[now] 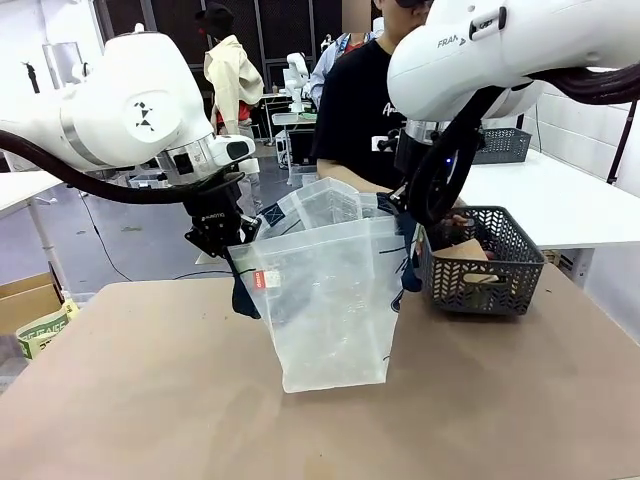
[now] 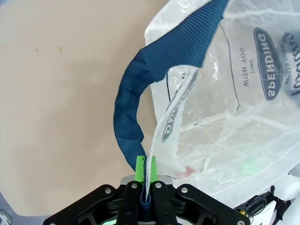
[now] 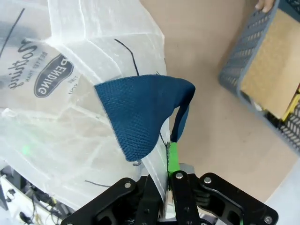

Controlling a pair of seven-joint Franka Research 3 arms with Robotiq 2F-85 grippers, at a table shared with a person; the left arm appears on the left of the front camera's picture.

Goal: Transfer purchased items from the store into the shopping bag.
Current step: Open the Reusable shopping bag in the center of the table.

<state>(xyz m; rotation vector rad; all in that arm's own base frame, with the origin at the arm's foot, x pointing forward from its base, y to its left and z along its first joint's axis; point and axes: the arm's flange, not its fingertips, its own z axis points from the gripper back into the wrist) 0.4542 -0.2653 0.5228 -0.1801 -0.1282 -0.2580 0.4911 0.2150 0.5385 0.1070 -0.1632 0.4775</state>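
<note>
The clear shopping bag (image 1: pixel 325 300) stands open mid-table, held up by both rims. My left gripper (image 1: pixel 222 238) is shut on its left rim beside the navy strap (image 2: pixel 133 93); the closed green pads (image 2: pixel 140 166) pinch the plastic. At the bag's right rim, my right gripper (image 1: pixel 410 228) is also shut, one green pad (image 3: pixel 172 154) pressed on the plastic below the folded strap (image 3: pixel 140 112). The dark grey mesh basket (image 1: pixel 505 285) sits right of the bag with a tan kraft packet (image 3: pixel 272 65) inside. The person's hand (image 1: pixel 450 230) holds the basket's rim.
A person in a black shirt (image 1: pixel 355 110) stands at the far side behind the bag. A second grey basket (image 1: pixel 505 145) sits on a white table at back right. Bare brown tabletop (image 1: pixel 150 400) lies in front and to the left.
</note>
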